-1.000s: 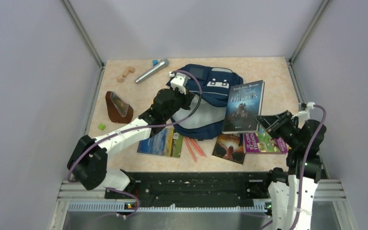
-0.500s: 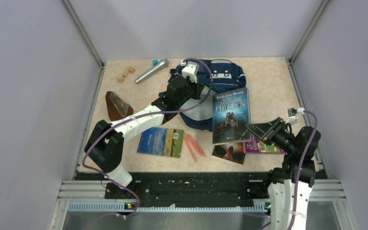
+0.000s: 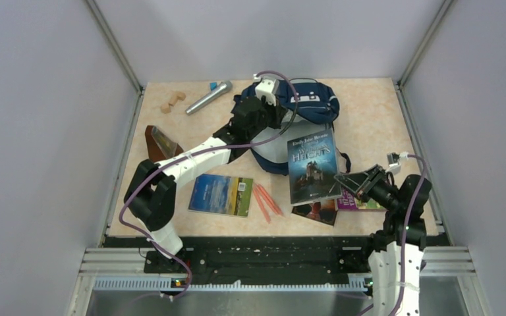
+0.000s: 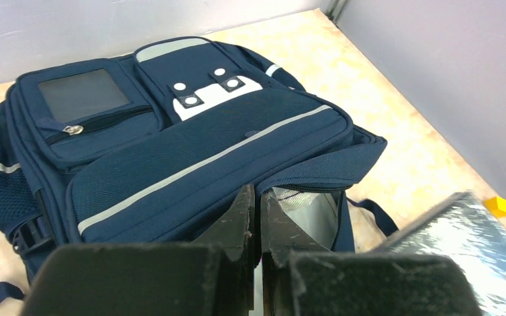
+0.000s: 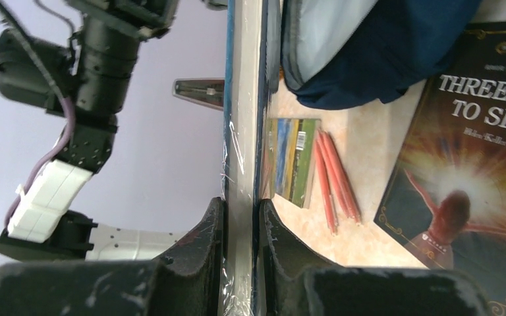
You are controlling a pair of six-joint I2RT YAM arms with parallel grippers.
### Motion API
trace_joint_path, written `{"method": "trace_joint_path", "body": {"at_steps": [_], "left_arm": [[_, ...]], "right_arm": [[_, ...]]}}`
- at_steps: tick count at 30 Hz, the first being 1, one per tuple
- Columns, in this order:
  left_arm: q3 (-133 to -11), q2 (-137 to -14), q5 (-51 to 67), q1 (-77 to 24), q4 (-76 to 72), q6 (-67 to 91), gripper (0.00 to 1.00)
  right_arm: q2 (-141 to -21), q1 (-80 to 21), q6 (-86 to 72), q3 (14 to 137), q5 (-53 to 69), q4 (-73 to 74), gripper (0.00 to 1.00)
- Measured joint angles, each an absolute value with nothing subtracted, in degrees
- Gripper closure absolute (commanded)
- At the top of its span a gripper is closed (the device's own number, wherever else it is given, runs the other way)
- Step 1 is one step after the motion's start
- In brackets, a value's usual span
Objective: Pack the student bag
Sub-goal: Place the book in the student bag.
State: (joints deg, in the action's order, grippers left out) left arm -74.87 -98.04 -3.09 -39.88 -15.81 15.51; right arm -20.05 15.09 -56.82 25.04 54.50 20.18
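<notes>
The navy student bag (image 3: 306,108) lies at the back middle of the table, its grey-lined mouth facing the near side. My left gripper (image 3: 271,117) is shut on the edge of the bag's opening (image 4: 316,172) and holds it lifted; its jaws (image 4: 255,197) meet on the fabric. My right gripper (image 3: 344,179) is shut on the right edge of a dark blue book (image 3: 312,166), held roughly flat just near-right of the bag's mouth. In the right wrist view the book (image 5: 244,99) runs edge-on between my right gripper (image 5: 240,207), with the bag (image 5: 382,59) beyond.
A silver microphone (image 3: 207,97) and wooden blocks (image 3: 172,101) lie at the back left. A brown wedge-shaped case (image 3: 161,146) lies at the left. A landscape book (image 3: 221,195), red pencils (image 3: 265,201), a dark book (image 3: 315,209) and a purple book (image 3: 362,201) lie along the near edge.
My left gripper has moved away and to the right, pulling the bag's opening up. My right gripper has carried the blue book left and nearer, beside the bag's mouth.
</notes>
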Motion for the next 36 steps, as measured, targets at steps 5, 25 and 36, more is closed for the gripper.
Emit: {"method": "trace_joint_path", "body": {"at_steps": [5,25,36], "left_arm": [[-74.72,-98.02,1.41,-39.83,-16.73,15.64,1.0],[-66.54,-94.19,11.86,-39.83,-21.54,17.63,1.0],[-64.79,-92.36,17.39,-42.06,-21.61,16.38,1.0]], "right_arm": [[-22.79,14.35,-56.82,20.34,52.93,18.37,1.0],[-34.46,3.09,-71.2,10.48,37.56,-7.03,1.0],[-44.71,2.74,-74.91,10.44,34.06,-20.53,1.0]]}}
